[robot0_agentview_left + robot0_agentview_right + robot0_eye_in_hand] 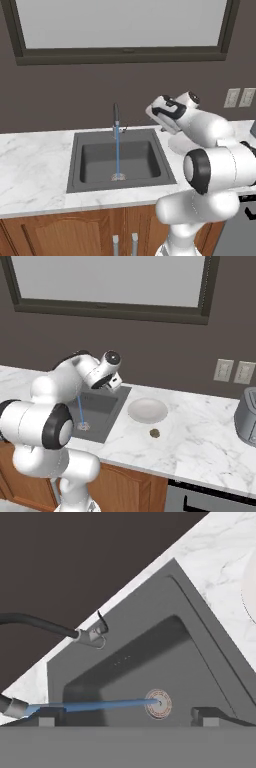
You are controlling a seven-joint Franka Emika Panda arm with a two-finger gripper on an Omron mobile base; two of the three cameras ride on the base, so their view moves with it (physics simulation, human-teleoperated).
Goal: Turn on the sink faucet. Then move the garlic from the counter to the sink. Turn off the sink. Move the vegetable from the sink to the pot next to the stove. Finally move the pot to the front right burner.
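Now the white marble counter (35, 165) bears the dark grey rectangular sink (75, 165); a blue stream falls from the slim dark gooseneck faucet (116, 116) at twelve o'clock. Small brown garlic (155, 433) lies at three o'clock. Two-finger gripper (127, 716) spread wide, empty.

Matt dark grey rectangular sink basin (121, 160), smooth, with flat rim. Slim dark metal gooseneck faucet (116, 120), dull sheen, at far edge. White marble counter slab (35, 165) with faint grey veins, polished. Brown wooden cabinet fronts (65, 232) below, satin. Smooth white shallow bowl (147, 410) right of basin. Glossy white plastic-looking arm shells (220, 165).
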